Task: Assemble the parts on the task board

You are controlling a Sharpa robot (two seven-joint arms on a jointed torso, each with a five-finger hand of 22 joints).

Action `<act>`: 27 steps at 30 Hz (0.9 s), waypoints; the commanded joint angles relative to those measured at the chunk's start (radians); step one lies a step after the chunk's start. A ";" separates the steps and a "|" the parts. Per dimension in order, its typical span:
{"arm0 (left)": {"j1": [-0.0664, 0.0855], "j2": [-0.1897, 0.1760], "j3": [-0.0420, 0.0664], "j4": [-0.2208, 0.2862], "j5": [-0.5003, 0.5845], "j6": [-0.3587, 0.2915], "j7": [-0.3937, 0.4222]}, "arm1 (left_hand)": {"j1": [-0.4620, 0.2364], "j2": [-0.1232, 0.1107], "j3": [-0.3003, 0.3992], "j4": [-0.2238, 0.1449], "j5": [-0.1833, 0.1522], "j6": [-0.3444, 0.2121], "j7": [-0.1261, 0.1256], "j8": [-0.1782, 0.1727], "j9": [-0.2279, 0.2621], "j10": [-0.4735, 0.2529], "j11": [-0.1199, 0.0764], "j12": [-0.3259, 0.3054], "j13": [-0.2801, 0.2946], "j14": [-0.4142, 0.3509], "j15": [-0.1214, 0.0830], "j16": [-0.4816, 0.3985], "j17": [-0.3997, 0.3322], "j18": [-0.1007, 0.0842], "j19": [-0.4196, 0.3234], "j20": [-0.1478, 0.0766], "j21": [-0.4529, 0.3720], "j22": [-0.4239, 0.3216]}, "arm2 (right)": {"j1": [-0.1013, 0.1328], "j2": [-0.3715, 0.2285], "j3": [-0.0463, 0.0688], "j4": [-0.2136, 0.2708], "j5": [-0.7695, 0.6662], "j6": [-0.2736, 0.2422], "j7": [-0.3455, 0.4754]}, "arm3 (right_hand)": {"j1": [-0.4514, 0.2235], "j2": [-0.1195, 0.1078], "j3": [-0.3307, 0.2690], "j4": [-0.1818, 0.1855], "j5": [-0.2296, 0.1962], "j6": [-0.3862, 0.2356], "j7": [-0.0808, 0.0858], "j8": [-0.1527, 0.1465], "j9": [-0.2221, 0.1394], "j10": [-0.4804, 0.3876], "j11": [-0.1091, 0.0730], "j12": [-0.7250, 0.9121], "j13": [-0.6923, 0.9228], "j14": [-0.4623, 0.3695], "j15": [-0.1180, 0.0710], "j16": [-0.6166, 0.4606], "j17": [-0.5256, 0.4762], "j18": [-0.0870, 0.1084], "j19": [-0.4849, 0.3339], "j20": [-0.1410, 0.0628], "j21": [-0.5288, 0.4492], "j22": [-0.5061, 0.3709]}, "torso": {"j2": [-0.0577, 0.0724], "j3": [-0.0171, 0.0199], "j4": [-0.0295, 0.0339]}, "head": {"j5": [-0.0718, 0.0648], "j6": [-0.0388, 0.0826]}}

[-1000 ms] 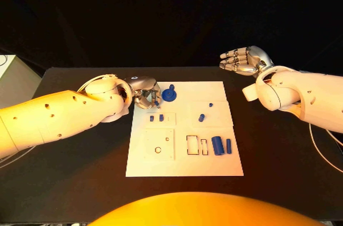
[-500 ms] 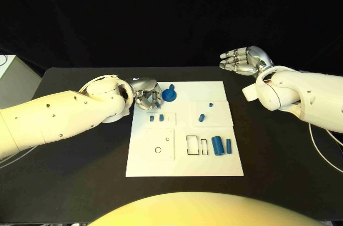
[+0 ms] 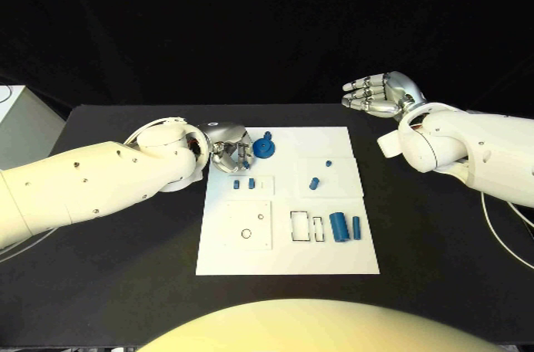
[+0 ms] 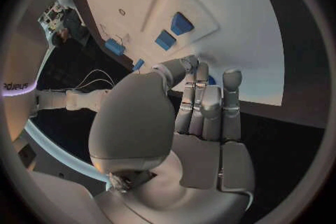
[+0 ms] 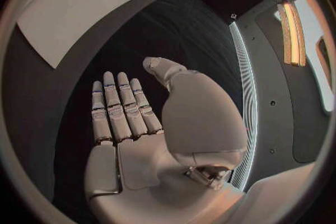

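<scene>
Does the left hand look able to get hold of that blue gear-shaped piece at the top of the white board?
Probably yes. The left hand hovers at the task board's far left edge, right beside the blue gear, with nothing between them. The hand holds nothing. The right hand is raised well off the board, out of the way.

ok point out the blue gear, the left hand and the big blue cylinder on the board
blue gear [image 3: 264,147], head view, on its round face
left hand [image 3: 231,152], head view, on the silver middle of the hand
big blue cylinder [image 3: 338,227], head view, midway along its side
</scene>
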State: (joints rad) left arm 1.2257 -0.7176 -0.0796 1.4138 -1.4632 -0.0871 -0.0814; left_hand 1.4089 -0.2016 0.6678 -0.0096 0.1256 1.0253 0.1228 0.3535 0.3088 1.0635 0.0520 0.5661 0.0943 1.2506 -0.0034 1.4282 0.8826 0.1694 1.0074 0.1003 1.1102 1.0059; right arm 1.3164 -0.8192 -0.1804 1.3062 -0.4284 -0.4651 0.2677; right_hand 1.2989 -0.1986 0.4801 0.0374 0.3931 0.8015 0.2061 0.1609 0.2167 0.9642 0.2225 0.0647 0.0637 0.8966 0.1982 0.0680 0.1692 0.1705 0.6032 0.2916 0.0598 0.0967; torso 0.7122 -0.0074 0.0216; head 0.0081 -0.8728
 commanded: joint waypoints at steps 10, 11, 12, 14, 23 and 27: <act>0.000 0.004 -0.001 0.001 0.008 0.027 -0.003 | -0.008 0.001 0.004 0.001 -0.004 0.009 0.001 0.001 0.004 0.010 0.001 -0.006 -0.001 -0.009 -0.001 -0.005 -0.002 -0.005 -0.005 0.000 -0.004 0.000 | -0.001 0.001 0.000 0.000 -0.003 0.015 0.011 | 0.000 0.006 0.000 -0.002 0.006 0.007 0.069 -0.003 -0.001 0.007 -0.002 -0.002 -0.001 -0.004 -0.003 -0.002 -0.001 -0.009 0.004 -0.001 -0.003 -0.001 | 0.000 -0.0001 -0.0004 | 0.000 0.000; 0.000 0.005 -0.001 0.001 0.008 0.028 -0.002 | -0.008 0.001 0.004 0.001 -0.004 0.009 0.001 0.001 0.004 0.010 0.001 -0.006 -0.001 -0.009 -0.001 -0.005 -0.002 -0.005 -0.005 0.000 -0.004 0.000 | -0.001 0.001 0.000 0.000 -0.003 0.015 0.011 | 0.000 0.006 0.000 -0.002 0.006 0.007 0.069 -0.003 -0.001 0.007 -0.002 -0.002 -0.001 -0.004 -0.003 -0.002 -0.001 -0.009 0.004 -0.001 -0.003 -0.001 | 0.000 -0.0002 -0.0004 | 0.000 0.000; 0.000 0.005 -0.001 0.001 0.008 0.028 -0.002 | -0.008 0.001 0.004 0.001 -0.004 0.009 0.001 0.001 0.004 0.010 0.001 -0.006 -0.001 -0.009 -0.001 -0.005 -0.002 -0.005 -0.005 0.000 -0.004 0.000 | -0.001 0.001 0.000 0.000 -0.003 0.015 0.011 | 0.000 0.006 0.000 -0.002 0.006 0.007 0.069 -0.003 -0.001 0.007 -0.002 -0.002 -0.001 -0.004 -0.003 -0.002 -0.001 -0.009 0.004 -0.001 -0.003 -0.001 | 0.000 -0.0003 -0.0006 | 0.000 0.000; 0.000 0.006 -0.002 0.000 0.009 0.029 -0.002 | -0.008 0.001 0.004 0.001 -0.004 0.009 0.001 0.001 0.004 0.010 0.001 -0.006 -0.001 -0.009 -0.001 -0.005 -0.002 -0.005 -0.005 0.000 -0.004 0.000 | -0.001 0.001 0.000 0.000 -0.003 0.015 0.011 | 0.000 0.006 0.000 -0.002 0.006 0.007 0.069 -0.003 -0.001 0.007 -0.002 -0.002 -0.001 -0.004 -0.003 -0.002 -0.001 -0.009 0.004 -0.001 -0.003 -0.001 | 0.001 -0.0004 -0.0005 | -0.001 0.000; 0.000 0.012 -0.004 -0.005 0.010 0.031 0.000 | -0.008 0.002 0.004 0.000 -0.005 0.010 0.001 0.001 0.005 0.012 0.001 -0.008 0.000 -0.009 -0.001 -0.004 0.001 -0.006 -0.005 0.000 -0.004 0.001 | -0.001 0.002 0.000 0.000 -0.003 0.015 0.011 | 0.000 0.006 0.000 -0.002 0.006 0.007 0.069 -0.003 -0.001 0.007 -0.002 -0.002 -0.001 -0.004 -0.003 -0.002 -0.001 -0.009 0.004 -0.001 -0.003 -0.001 | 0.001 -0.0001 -0.0003 | -0.001 0.000; 0.000 0.014 -0.005 -0.007 0.010 0.033 -0.001 | -0.007 0.002 0.004 -0.001 -0.006 0.011 0.001 0.000 0.005 0.013 0.001 -0.008 0.000 -0.008 -0.001 -0.004 0.003 -0.006 -0.004 0.000 -0.003 0.001 | -0.001 0.002 0.000 0.000 -0.003 0.015 0.011 | 0.000 0.006 0.000 -0.002 0.006 0.007 0.069 -0.003 -0.001 0.007 -0.002 -0.002 -0.001 -0.004 -0.003 -0.002 -0.001 -0.009 0.004 -0.001 -0.003 -0.001 | 0.001 -0.0002 -0.0002 | -0.002 0.000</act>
State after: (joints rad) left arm 1.2260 -0.7069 -0.0836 1.4056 -1.4590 -0.0727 -0.0849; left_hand 1.4089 -0.2017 0.6676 -0.0097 0.1226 1.0276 0.1253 0.3515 0.3095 1.0713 0.0523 0.5624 0.0944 1.2471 -0.0069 1.4282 0.8848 0.1694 1.0074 0.1003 1.1102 1.0059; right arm 1.3161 -0.8180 -0.1804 1.3052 -0.4283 -0.4649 0.2677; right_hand 1.2989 -0.1986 0.4801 0.0373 0.3931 0.8015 0.2061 0.1610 0.2168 0.9642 0.2225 0.0647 0.0637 0.8966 0.1982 0.0680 0.1693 0.1705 0.6032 0.2916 0.0598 0.0968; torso 0.7130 -0.0075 0.0212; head 0.0063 -0.8728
